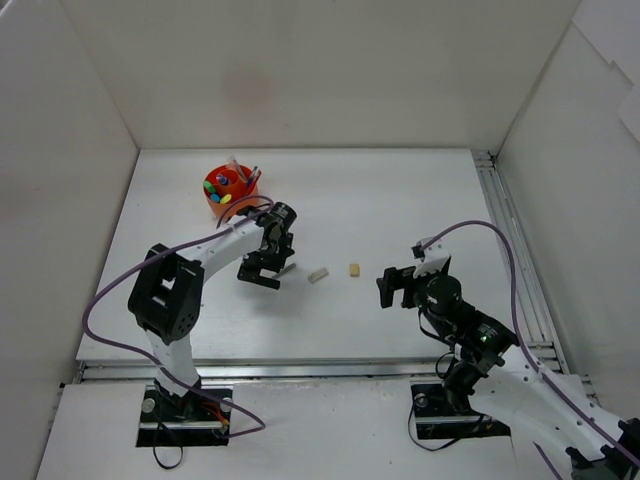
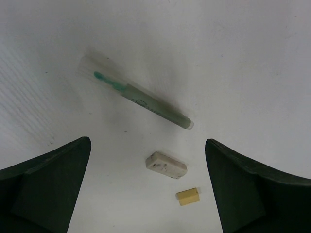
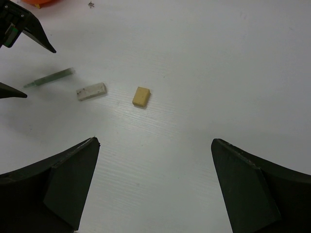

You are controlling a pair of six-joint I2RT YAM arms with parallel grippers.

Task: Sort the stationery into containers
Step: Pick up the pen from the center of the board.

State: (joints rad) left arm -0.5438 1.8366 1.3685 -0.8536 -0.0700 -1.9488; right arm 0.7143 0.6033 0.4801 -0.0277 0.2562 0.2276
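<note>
Left gripper (image 2: 148, 145) sits at the bottom of its wrist view, jaws spread wide, holding nothing. Just ahead of it a clear tube (image 2: 141, 100) with green inside lies flat on the white worktop (image 1: 400, 200). We see 2 erasers near the tube's end: a speckled whitish eraser (image 2: 165, 165), then a tan eraser (image 2: 187, 196) just beside it, not touching. Right gripper (image 3: 155, 143) is also spread wide and empty, facing the tan eraser. Orange organizer (image 1: 213, 205) stands behind the left arm, well apart from the erasers, with pens and highlighters (image 1: 232, 183) in it.
</note>
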